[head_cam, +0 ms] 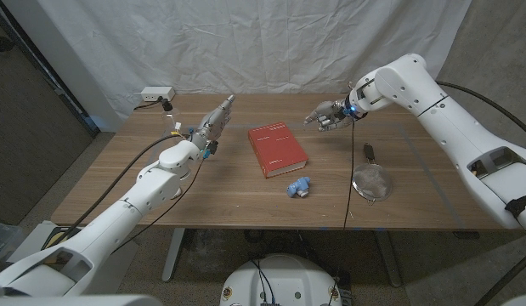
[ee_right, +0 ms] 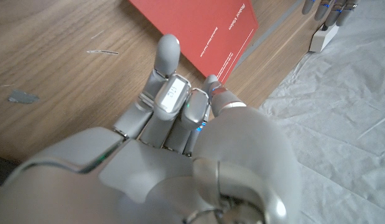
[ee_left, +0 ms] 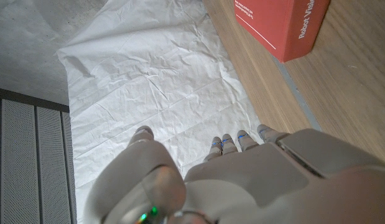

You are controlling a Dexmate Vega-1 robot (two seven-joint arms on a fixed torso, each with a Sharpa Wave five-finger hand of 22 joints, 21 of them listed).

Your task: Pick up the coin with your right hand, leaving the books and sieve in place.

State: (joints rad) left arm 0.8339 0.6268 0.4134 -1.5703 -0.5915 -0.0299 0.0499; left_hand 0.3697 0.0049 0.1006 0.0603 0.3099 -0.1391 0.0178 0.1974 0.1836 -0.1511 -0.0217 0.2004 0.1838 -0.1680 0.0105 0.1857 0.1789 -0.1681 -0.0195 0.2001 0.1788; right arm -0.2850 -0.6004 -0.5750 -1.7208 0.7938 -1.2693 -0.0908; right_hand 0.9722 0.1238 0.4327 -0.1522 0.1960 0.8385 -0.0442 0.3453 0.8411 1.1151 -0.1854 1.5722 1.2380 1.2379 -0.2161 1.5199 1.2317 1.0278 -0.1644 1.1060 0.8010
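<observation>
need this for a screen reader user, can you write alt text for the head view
A thick red hardcover book lies mid-table on a wooden table, with the robot's right hand raised beyond its far right corner, fingers curled. The left hand points away left of the book; a small blue object and a round metal sieve lie nearer.

We log both arms reaching forward over the table (head_cam: 118, 191) from the bottom corners of the head view. The left arm runs diagonally up and inward, its forearm low, and the left robot hand (head_cam: 216, 117) points away with fingers extended and close together, holding nothing; the left wrist view shows those fingertips (ee_left: 224, 142) side by side. The right arm arches high, bent at the elbow, wrist angled inward. The right robot hand (head_cam: 329, 115) hangs above the table, fingers (ee_right: 167, 53) loosely curled and slightly spread, gripping nothing we can see.
</observation>
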